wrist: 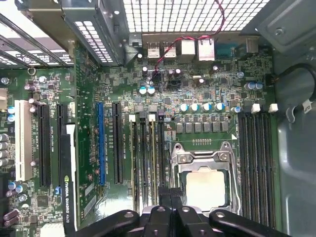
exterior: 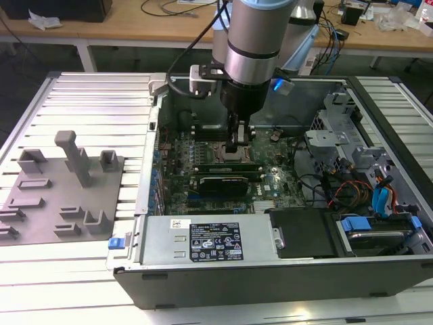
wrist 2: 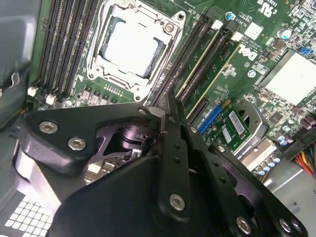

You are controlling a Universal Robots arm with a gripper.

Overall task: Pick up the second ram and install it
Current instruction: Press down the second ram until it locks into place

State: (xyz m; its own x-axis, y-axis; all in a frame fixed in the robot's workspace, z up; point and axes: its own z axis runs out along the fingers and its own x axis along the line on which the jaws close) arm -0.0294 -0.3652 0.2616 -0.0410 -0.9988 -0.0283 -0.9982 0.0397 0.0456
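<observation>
End effector (wrist 2: 165, 116) w/ fingers pressed together over the second ram (wrist 2: 197, 69), a thin dark strip w/ green edge, seated upright beside the CPU socket (wrist 2: 131, 47).

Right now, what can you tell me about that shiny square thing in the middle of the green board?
That is the CPU socket: a square silver metal frame around a pale flat chip. It lies flat on the green motherboard, with rows of long black memory slots on two opposite sides. Nothing rests on it.
</observation>
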